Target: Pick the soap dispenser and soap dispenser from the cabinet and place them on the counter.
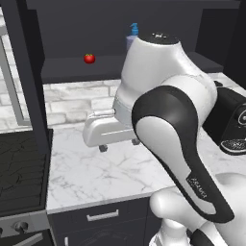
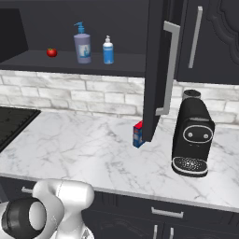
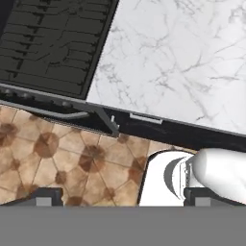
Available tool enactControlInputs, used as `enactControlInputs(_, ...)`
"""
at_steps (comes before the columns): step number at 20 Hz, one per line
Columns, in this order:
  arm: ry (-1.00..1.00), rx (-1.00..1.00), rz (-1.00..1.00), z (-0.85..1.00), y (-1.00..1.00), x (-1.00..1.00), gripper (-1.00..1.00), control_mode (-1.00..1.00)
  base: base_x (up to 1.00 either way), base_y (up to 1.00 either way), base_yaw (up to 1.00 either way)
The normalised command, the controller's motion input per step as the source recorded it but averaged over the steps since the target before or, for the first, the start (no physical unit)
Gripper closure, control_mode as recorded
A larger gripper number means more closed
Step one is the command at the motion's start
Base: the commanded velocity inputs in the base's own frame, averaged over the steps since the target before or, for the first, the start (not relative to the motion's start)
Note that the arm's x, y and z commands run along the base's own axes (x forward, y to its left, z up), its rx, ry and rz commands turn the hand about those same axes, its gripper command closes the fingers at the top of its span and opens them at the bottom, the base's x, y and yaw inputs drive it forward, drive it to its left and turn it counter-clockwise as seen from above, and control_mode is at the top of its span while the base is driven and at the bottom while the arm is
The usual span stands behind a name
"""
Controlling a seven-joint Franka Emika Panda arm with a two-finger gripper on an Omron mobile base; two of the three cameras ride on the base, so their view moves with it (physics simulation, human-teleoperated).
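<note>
Two soap dispensers stand on the open cabinet shelf (image 2: 70, 61): a larger greyish-purple one with a blue pump (image 2: 83, 45) and, just right of it, a small bright-blue one with a white pump (image 2: 108, 51). In the left base view the larger dispenser (image 1: 132, 34) peeks out behind my arm. My gripper (image 1: 119, 144) hangs high up, short of the white marble counter's front edge, pointing down. Its fingertips (image 3: 45, 195) stand wide apart, open and holding nothing. The hand view looks down on the counter's front edge (image 3: 182, 57).
A red tomato (image 2: 52, 52) lies left of the dispensers on the shelf. The open cabinet door (image 2: 161, 70) juts out over the counter, with a small red-topped blue box (image 2: 138, 134) behind its lower edge. A black coffee machine (image 2: 191, 135) stands right; the black stovetop (image 1: 21, 168) is left.
</note>
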Motion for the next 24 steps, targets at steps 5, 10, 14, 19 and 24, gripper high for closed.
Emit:
enactControlInputs(5,-0.22,-0.11,0.06,-0.06,-0.29,0.01,-1.0,-1.0,0.0,0.0,0.0)
enactControlInputs(10,-0.16,-0.1,0.06,-0.01,-0.38,0.07,-1.0,-1.0,0.0,0.0,0.0)
enactControlInputs(14,-0.11,-0.11,0.03,0.0,-0.38,0.13,-1.0,-1.0,0.0,0.0,0.0)
enactControlInputs(19,-0.09,-0.04,0.0,0.0,-0.36,0.33,-1.0,-1.0,0.0,0.0,0.0)
enactControlInputs(24,-0.01,0.07,0.0,0.01,-0.28,0.44,-1.0,-1.0,0.0,0.0,0.0)
